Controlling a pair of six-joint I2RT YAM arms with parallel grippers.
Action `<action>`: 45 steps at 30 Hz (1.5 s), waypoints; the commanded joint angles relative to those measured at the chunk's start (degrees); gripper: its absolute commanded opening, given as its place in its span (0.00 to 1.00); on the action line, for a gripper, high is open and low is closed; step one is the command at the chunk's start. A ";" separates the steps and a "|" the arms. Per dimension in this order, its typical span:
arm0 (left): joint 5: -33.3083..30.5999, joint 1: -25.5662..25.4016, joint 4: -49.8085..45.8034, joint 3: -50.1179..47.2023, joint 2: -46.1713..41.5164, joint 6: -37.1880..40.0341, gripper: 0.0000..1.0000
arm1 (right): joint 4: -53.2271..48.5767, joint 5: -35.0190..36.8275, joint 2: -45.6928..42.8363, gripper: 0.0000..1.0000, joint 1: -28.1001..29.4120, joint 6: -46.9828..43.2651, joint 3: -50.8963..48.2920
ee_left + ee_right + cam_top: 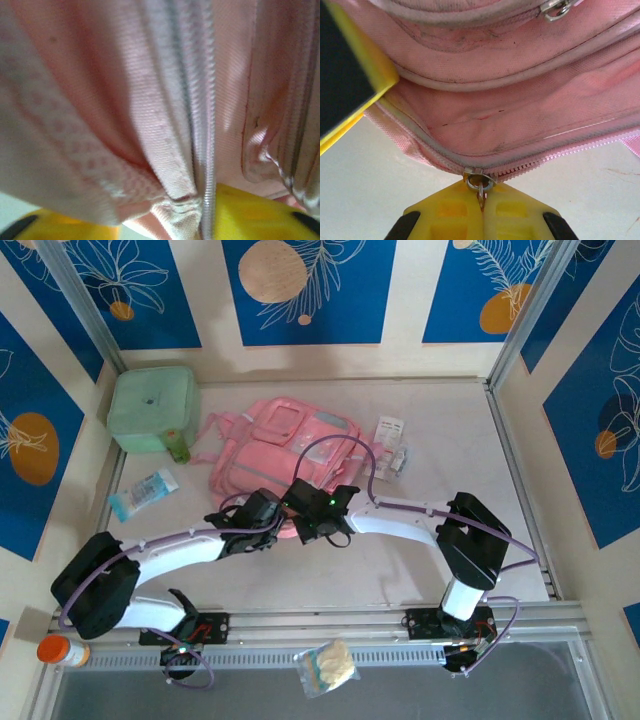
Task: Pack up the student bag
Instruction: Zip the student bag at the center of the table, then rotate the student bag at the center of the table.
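Bag (pixel 290 445) lies flat mid-desk (pixel 330 575), long axis roughly across it, near edge facing both arms. At that edge the right pincer (pixel 481 194) is closed on the zip pull (pixel 480 181), with the bag directly ahead of it and touching. The zip runs sideways across the right wrist view. Teeth are meshed on the right of that view; the edge looks parted on the other side. Judgement: next move is a drag along the zip, so the pull must follow the bag edge, not lift off it. On the same edge, just beside, sits the left pincer (pixel 170 222). A fabric fold with a zip line lies between its fingers; can't tell if it's clamped. Both arms are equally near. Green case (pixel 150 405) and blue packet (pixel 145 492) sit left of the bag, white packets (pixel 390 445) right, all off the zip path. Risk: bag slides if nothing anchors it.
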 commanded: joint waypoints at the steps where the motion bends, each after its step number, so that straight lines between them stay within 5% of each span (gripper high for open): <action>1: -6.60 0.09 -2.43 -0.03 -0.20 2.45 0.25 | -1.15 0.26 -0.70 0.00 0.03 0.46 -0.71; 6: -8.84 2.04 -7.14 -0.98 -3.91 6.60 0.00 | -4.56 3.12 -1.04 0.00 -1.55 0.67 -1.68; 14: -5.85 11.72 -10.13 -7.63 -17.21 18.96 0.00 | -5.12 4.29 -2.55 0.00 -7.92 -0.42 -4.74; 21: 1.04 18.78 -10.35 -9.34 -20.21 24.61 0.00 | -6.41 3.24 -0.90 0.00 -13.22 2.42 -2.35; 25: 2.67 18.71 -11.96 -5.77 -20.29 28.91 0.00 | -5.47 -0.20 -2.22 0.00 -10.34 0.00 -1.06; 27: 3.41 18.56 -14.59 -3.17 -20.21 31.51 0.16 | -7.10 -2.60 -3.17 0.00 -9.63 0.34 0.50; 31: 0.82 16.36 -21.36 0.49 -23.61 35.24 0.37 | -9.45 -9.59 -7.89 0.22 -11.96 2.48 1.77; 35: -1.12 11.47 -21.65 1.62 -25.82 35.00 0.42 | -8.59 -17.76 -10.24 0.41 -18.07 6.97 2.33; 39: 0.63 7.66 -16.23 3.45 -20.61 35.70 0.43 | -6.94 -27.32 -5.85 0.47 -25.13 14.17 5.87; 45: 0.46 1.96 -12.14 10.48 -9.41 39.04 0.42 | -6.86 -24.91 2.88 0.51 -26.52 21.71 12.76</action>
